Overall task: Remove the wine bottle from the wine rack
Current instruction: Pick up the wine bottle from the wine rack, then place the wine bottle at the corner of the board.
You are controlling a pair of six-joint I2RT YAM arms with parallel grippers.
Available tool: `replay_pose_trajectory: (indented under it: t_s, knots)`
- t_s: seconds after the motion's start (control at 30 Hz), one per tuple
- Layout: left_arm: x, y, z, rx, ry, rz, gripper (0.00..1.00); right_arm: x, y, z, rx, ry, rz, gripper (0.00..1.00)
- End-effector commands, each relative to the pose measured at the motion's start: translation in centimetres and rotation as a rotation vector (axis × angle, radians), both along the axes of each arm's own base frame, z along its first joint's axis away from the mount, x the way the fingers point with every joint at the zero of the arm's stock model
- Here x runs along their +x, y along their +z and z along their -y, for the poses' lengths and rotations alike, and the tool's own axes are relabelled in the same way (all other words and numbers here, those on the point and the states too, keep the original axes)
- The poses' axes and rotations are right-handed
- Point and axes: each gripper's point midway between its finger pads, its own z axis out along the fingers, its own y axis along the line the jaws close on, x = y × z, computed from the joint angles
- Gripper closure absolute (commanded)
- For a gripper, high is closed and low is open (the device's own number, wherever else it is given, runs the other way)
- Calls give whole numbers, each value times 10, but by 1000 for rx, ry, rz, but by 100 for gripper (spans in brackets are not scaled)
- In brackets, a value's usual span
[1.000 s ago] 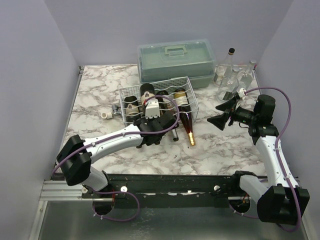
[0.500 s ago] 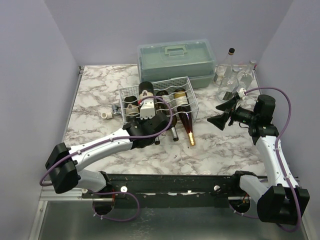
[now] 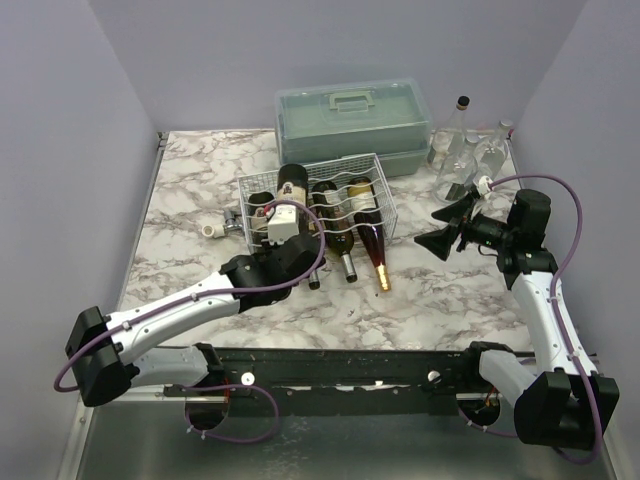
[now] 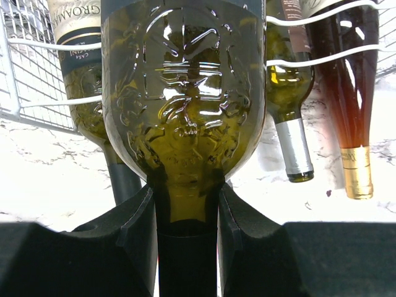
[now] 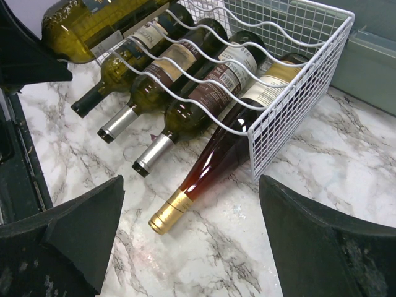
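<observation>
My left gripper (image 4: 185, 201) is shut on the neck of a green wine bottle (image 4: 182, 105), whose embossed shoulder fills the left wrist view. From above, that bottle (image 3: 292, 184) lies over the left part of the white wire wine rack (image 3: 385, 205), base toward the back, with the left gripper (image 3: 287, 228) at its near end. The right wrist view shows it raised above the bottles lying in the rack (image 5: 297, 93). My right gripper (image 3: 440, 228) hangs open to the right of the rack, holding nothing.
Several bottles lie in the rack's grooves, necks pointing out over the marble; an amber bottle with a gold cap (image 3: 378, 255) is rightmost. A grey-green case (image 3: 352, 120) stands behind the rack. Clear glass bottles (image 3: 465, 150) stand at the back right. A small white piece (image 3: 212, 231) lies left.
The left arm has swung left and drawn back toward the near edge, its wrist moving with it while still shut on the bottle's neck. The right arm has not moved.
</observation>
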Motion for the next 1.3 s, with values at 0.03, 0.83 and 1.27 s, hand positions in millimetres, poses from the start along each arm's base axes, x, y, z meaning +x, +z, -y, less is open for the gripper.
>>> replay_pose_trajectory:
  t_s: [0.03,0.83,1.27]
  knots:
    - [10,41,9,-135,-11,135,100,-2,-6,3,-14,-18,-8,7]
    - [-14,70,27,-327,-206,186,100,-1,-7,4,-19,-23,-7,7]
    - [-30,82,46,-424,-355,206,100,-1,-10,5,-26,-25,-2,7]
